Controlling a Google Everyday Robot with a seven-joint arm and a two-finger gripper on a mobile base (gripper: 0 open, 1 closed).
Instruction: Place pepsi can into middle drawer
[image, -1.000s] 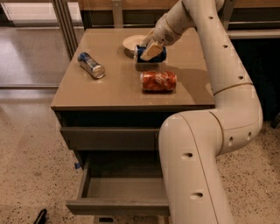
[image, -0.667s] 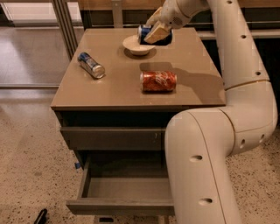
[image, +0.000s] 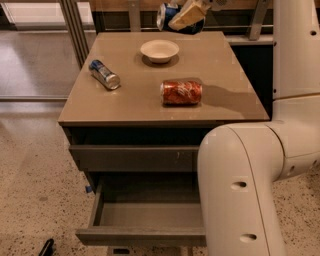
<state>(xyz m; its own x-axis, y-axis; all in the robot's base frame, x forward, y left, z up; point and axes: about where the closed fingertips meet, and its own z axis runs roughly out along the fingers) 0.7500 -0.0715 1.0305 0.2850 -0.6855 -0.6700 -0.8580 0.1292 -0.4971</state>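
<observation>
At the far left, low on the speckled floor (image: 30, 165), the tip of a small black object (image: 46, 246) shows at the bottom edge; what it is cannot be told. On the left part of the brown cabinet top (image: 125, 107) a slim blue-and-silver can (image: 104, 74) lies on its side, angled, well apart from the other items. Below the top, an upper drawer (image: 132, 157) sits shut with a faint pale mark on its front. Under it the middle drawer (image: 142, 214) is pulled out toward the camera, its smooth grey floor bare. Further right, near the back of the top, a white bowl (image: 159, 50) stands upright. Above and just behind the bowl, at the upper edge of the view, the pepsi can (image: 166, 12) hangs clear of the surface, tilted, its blue side and silver end showing. The gripper (image: 182, 17) holds it there, pale fingers (image: 189, 14) clamped across the can's body. In front of the bowl and slightly to the right, an orange can (image: 181, 92) lies on its side, crosswise on the top. The white robot arm (image: 240, 190) fills the right side, rising from the bottom edge, covering the open drawer's right end and reaching up to the gripper.
</observation>
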